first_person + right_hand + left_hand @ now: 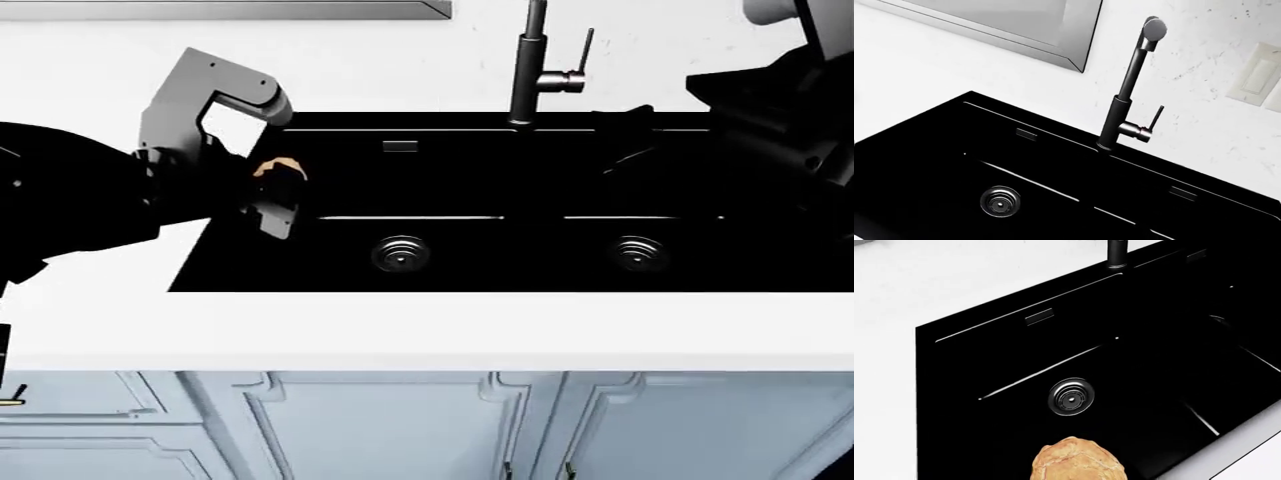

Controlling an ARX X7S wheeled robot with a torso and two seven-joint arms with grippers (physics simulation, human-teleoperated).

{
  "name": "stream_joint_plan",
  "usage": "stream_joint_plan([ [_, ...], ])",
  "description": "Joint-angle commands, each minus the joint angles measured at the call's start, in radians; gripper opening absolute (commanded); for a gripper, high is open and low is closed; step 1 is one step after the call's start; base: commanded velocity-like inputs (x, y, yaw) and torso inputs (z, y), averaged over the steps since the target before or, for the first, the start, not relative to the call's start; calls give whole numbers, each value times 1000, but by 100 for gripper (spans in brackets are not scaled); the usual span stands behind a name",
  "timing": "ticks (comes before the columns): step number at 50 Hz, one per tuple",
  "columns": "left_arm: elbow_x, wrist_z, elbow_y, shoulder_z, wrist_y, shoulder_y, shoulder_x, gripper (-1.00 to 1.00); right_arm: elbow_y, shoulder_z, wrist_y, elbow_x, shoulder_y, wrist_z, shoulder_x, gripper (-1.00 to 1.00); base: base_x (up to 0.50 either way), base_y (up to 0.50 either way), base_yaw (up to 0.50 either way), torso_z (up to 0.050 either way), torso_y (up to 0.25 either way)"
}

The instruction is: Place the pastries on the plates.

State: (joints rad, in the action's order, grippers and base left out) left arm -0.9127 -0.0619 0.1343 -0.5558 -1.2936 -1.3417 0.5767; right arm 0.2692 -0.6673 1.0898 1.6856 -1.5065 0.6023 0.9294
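Note:
The golden-brown bun (278, 167) is held in my left gripper (276, 182), in the air over the left end of the black sink (507, 190). In the left wrist view the bun (1077, 462) fills the near edge, on the near side of the left basin's drain (1071, 397); the fingers themselves do not show there. My right arm (774, 110) hangs dark over the sink's far right end. Its jaws blend into the black sink, and the right wrist view shows no fingers. The doughnut and both plates are out of view.
The double sink has two drains (400, 252) (635, 252) and a divider between the basins. A tall dark faucet (534, 70) (1131, 90) stands behind it. White counter (427, 330) surrounds the sink, with cabinets below. A wall socket (1257, 75) is behind the faucet.

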Motion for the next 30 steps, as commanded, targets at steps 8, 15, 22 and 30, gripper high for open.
stream_joint_plan([
  [8, -6, 6, 6, 2, 13, 2, 6, -100, -8, 6, -15, 25, 8, 11, 1, 100, 0, 500, 0, 0, 0],
  [15, -9, 11, 3, 3, 14, 6, 7, -100, -8, 8, -21, 29, 12, 14, 2, 100, 0, 500, 0, 0, 0],
  [22, -15, 27, -2, 8, 14, 15, -1, -100, -6, 4, -18, 22, 8, 10, 2, 100, 0, 500, 0, 0, 0],
  [30, -12, 19, 4, 0, 17, 3, 1, -100, -4, 6, -23, 21, 11, 12, 3, 100, 0, 500, 0, 0, 0],
])
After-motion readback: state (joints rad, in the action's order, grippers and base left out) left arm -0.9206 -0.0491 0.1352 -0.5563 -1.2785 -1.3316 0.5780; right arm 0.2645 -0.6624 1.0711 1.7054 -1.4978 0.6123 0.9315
